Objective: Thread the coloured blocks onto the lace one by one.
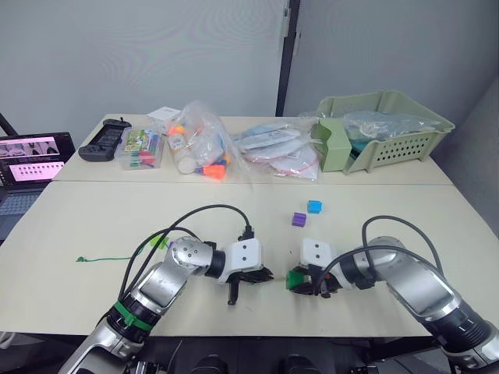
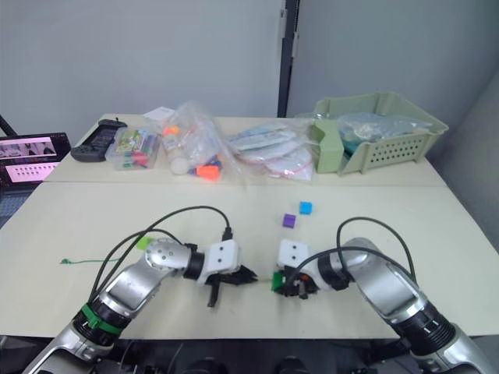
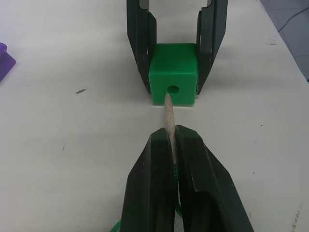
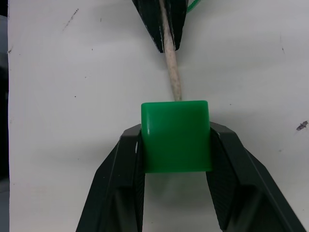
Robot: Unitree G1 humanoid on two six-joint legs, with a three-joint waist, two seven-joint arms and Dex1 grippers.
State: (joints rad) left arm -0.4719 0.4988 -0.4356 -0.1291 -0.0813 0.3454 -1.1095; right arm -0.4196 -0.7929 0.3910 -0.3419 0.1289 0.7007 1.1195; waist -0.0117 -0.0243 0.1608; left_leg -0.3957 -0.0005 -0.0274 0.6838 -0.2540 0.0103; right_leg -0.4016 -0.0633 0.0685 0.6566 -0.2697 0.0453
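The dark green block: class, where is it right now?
The dark green block sits near the table's front edge, clamped in the right gripper, facing the lace tip.

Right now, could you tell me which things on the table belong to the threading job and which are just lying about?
In the job:
- green block, held in the right pincer
- lace tip, held in the left pincer
- purple block
- blue block

Lying about:
- green basket
- plastic bags
- black controller
- laptop
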